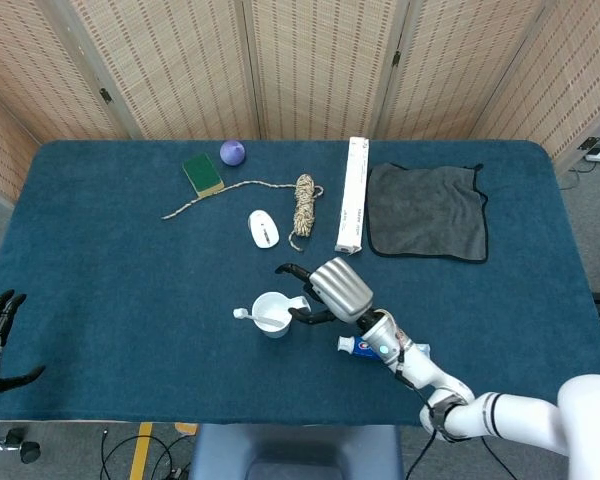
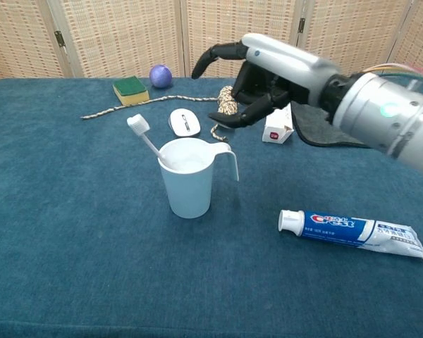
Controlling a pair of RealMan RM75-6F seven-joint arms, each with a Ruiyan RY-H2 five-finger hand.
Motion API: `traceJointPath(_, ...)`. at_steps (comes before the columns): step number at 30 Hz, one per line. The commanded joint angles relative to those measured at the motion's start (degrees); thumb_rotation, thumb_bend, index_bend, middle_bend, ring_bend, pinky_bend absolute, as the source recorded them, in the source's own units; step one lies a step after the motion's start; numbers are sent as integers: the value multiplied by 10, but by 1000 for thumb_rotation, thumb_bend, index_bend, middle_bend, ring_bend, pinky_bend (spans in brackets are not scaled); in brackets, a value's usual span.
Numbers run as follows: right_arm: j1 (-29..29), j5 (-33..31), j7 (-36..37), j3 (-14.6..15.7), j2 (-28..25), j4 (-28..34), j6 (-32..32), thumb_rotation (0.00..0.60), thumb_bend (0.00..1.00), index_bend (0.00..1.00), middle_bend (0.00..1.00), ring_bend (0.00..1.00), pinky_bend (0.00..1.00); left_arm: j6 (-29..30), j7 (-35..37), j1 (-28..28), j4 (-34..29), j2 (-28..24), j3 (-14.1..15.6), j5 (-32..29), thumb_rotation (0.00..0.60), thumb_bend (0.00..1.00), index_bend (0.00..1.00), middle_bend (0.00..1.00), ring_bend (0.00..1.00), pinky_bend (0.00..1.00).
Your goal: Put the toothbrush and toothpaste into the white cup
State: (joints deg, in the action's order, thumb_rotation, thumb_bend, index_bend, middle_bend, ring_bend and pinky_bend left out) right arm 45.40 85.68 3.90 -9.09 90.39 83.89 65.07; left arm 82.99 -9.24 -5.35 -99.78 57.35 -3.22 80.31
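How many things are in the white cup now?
1. Only the toothbrush stands in the white cup, leaning over its rim. The toothpaste lies on the table beside it. The cup's bottom is partly hidden.

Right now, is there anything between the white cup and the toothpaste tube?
No. In the chest view only bare blue tablecloth lies between the white plastic cup and the blue-and-white toothpaste tube.

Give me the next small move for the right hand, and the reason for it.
Probably swing the right hand down toward the toothpaste. The toothbrush already leans in the white cup, the hand hangs open and empty above the cup's handle side, and the tube lies flat on the table, apart from the cup.
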Motion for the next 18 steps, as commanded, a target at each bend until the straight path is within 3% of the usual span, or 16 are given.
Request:
traceJointPath(1,-32,16,-41,34,-62,56,9,600,211,295,952,1000,1000,-2,-4,-2,-3,1,0,2,600,117,91,74,105,386)
traceJointPath(9,-72,-2,-102,91,-149,104,-25,600,178,325,952,1000,1000,0,-12,-5,-12,-1,1,9,600,117,91,74,105,384)
traceJointPath(18,-96,-23,-134,121,-146,92,-60,600,148,325,952,1000,1000,0,-21,-8,-21,0,1,14,600,117,91,73,105,383)
